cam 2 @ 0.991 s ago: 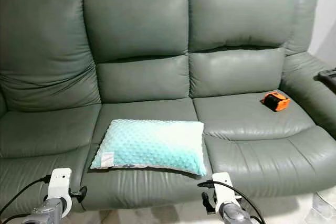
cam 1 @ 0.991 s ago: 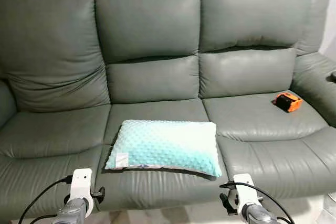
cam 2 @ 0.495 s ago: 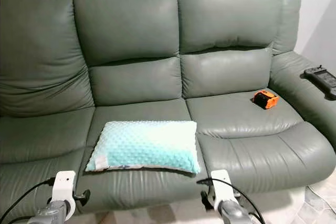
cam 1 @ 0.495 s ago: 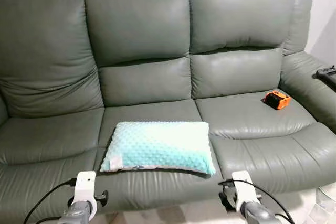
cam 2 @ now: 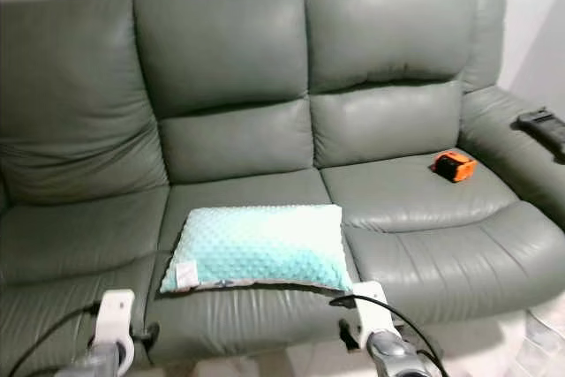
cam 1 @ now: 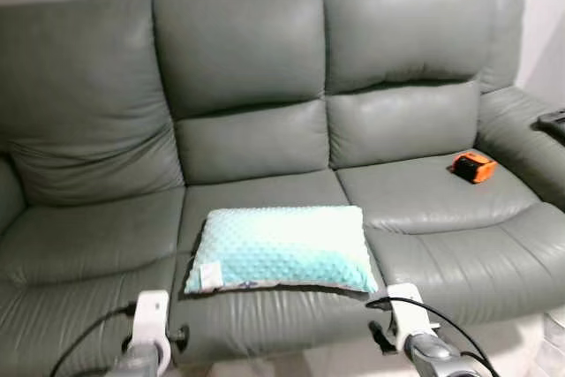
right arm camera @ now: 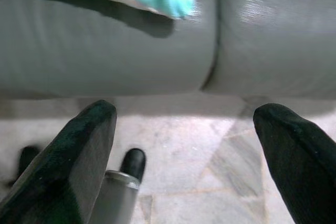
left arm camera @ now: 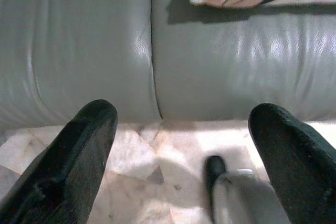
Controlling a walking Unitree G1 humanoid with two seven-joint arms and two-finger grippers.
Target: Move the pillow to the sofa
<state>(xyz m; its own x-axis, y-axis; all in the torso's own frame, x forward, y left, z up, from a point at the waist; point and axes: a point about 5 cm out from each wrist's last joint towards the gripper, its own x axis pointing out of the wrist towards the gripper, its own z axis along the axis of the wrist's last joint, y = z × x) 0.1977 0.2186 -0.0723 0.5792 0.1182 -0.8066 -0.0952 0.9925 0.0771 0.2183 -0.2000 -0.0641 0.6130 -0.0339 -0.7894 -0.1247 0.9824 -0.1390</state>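
Pillow (cam 1: 281,249) of dotted turquoise fabric is seen lying flat on the middle seat cushion of the grey-green leather sofa (cam 1: 247,68), close to the seat's front edge, with a small white label at its near left corner. An orange and black object (cam 1: 472,167) is found on the right seat cushion, well apart from the pillow, and a dark device (cam 2: 543,121) is laid on the right armrest.

Both arms are held low in front of the sofa. The left gripper (left arm camera: 184,145) is spread wide with nothing between its fingers (left arm camera: 79,150); the front of the seat, a corner of the pillow and the pale tiled floor (left arm camera: 178,156) are seen beyond it. The right gripper (right arm camera: 184,145) is likewise spread wide and empty, pointed at the seat front just below the pillow's other near corner. Neither gripper is touching the pillow or the sofa.
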